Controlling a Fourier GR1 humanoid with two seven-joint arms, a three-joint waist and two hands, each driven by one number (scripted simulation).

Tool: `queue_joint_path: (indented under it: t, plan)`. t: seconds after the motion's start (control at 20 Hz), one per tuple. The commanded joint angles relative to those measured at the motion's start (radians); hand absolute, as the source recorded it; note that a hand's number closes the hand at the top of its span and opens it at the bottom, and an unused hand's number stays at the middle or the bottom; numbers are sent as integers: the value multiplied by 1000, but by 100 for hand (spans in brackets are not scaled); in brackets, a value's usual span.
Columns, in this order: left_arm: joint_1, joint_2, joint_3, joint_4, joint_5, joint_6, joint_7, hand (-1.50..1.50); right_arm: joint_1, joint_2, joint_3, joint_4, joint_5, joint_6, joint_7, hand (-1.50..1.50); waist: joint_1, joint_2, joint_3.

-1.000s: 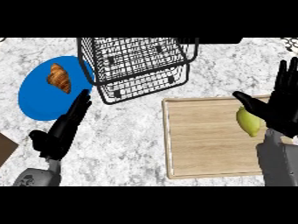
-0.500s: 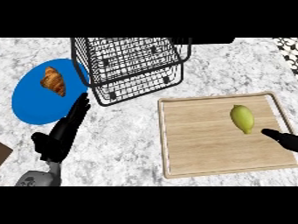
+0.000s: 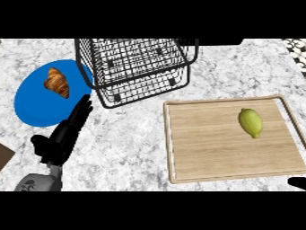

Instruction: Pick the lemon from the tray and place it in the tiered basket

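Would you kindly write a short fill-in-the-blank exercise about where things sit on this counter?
1. The lemon lies on the wooden ____.
2. The croissant rests on a ____ plate.
3. The wire tiered basket holds ____ items.
4. The left hand has its fingers ____.

Missing words: tray; blue; no; straight

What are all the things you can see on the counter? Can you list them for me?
Lemon: one, yellow-green, lying on the tray, toward its right.
Tray: one, light wood, right side of the counter.
Basket: one, black wire, top middle.
Plate: one, blue, left side.
Croissant: one, brown, on the plate.
Counter: grey-white marble.
Left hand: black, open, lower left beside the plate.
Right hand: black, only a bit shows at the lower right edge.
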Motion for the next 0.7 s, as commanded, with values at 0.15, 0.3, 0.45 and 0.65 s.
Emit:
queue_joint_path:
  t: [0.15, 0.3, 0.45, 0.65]
  plan:
    - [17, -54, -32, 15, -59, 20, -41, 0, 5, 30, 48, -241, 126, 27, 336, -150, 27, 5, 4]
    - [-33, -30, 14, 32, -28, -26, 6, 0, 44, 125, 29, -173, 205, 7, 252, -150, 24, 5, 5]
    - [-5, -40, 6, 54, -41, -34, -49, 0, -44, 140, 49, -114, 282, -10, 366, -150, 30, 6, 5]
    - [-96, -48, 33, 84, -38, -26, 9, 0, -73, 150, 89, -50, 302, 60, 437, -150, 26, 7, 5]
